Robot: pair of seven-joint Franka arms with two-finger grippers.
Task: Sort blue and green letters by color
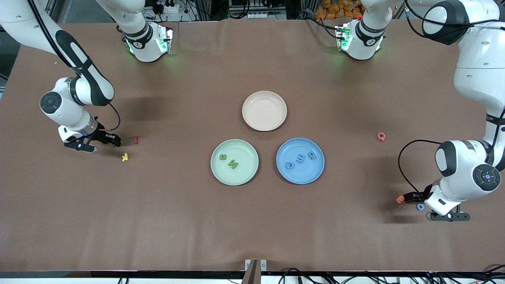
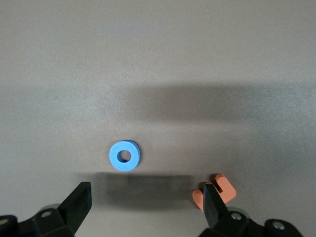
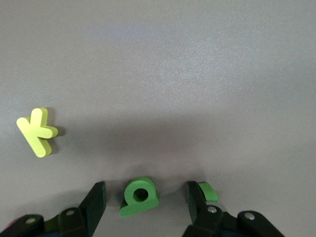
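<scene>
Brown table point(image 1: 252, 221), three plates point(image 1: 234, 162), clutter of cables along the edge

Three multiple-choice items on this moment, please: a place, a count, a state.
1. Where is the light blue ring-shaped letter? A in the green plate; B on the table under the left tool; C in the pale plate.
2. How many blue letters lie in the round blue plate? A one; B five; C three.
3. The left tool is: A open; B shut on a letter; C shut, empty.
Key: B, it lies on bare table between the fingers; C, three show there; A, the fingers stand wide apart.
</scene>
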